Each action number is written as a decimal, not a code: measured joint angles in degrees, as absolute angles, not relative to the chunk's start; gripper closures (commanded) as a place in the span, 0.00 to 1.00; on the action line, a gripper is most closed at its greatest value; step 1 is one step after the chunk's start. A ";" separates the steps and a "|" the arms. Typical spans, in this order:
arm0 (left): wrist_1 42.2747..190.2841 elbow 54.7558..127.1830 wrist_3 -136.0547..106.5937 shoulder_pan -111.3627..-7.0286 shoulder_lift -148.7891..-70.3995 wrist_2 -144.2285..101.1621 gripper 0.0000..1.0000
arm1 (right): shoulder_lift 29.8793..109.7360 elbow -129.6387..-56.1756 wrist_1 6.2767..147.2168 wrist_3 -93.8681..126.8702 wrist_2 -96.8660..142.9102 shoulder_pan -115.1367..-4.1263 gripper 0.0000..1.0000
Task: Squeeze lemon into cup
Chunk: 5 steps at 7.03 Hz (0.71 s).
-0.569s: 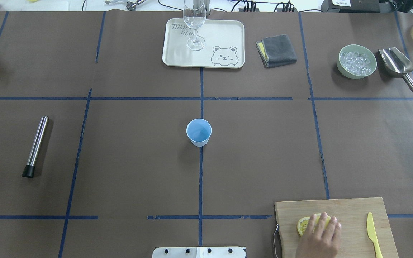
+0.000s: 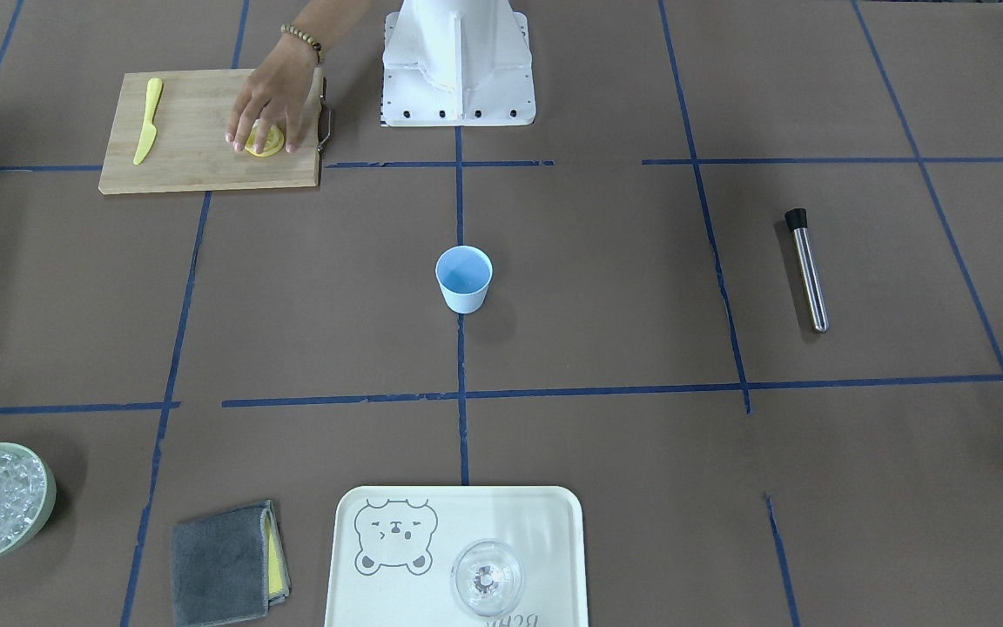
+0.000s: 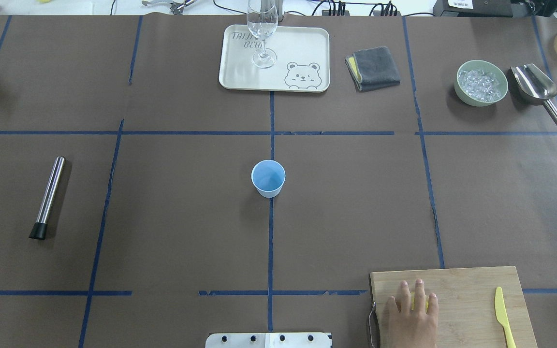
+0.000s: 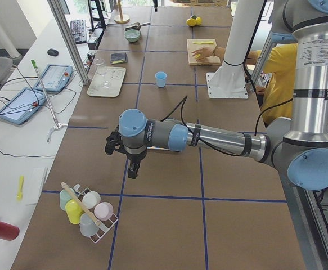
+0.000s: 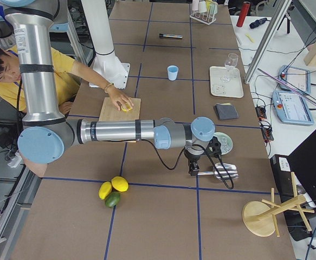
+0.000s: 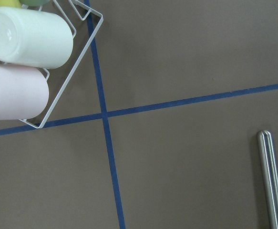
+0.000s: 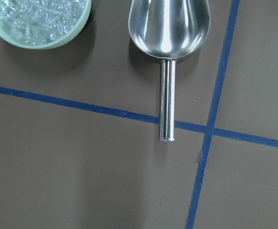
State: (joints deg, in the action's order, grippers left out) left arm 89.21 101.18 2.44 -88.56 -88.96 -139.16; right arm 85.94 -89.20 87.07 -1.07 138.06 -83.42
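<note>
The pale blue cup stands upright at the table's middle, also in the front view. A lemon slice lies on the wooden cutting board under an operator's hand; only a sliver of the slice shows from overhead. My left gripper hangs far left over the table near a cup rack, seen only from the side. My right gripper hangs far right over the metal scoop. I cannot tell whether either is open or shut. No fingers show in the wrist views.
A yellow plastic knife lies on the board. A tray bears a clear glass. A grey cloth, an ice bowl, a scoop and a steel muddler lie around. Cup rack.
The operator's hand has slid left on the board and now covers nearly all of the lemon slice. The cup has not moved.
</note>
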 measured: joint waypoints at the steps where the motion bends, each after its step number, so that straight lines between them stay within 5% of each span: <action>1: 89.18 101.28 2.45 -88.56 -88.95 -139.14 0.00 | 86.01 -89.20 87.04 -0.99 138.19 -83.41 0.00; 5: 89.21 101.69 2.38 -88.53 -88.96 -139.13 0.00 | 86.21 -89.15 86.77 -0.47 138.24 -83.41 0.00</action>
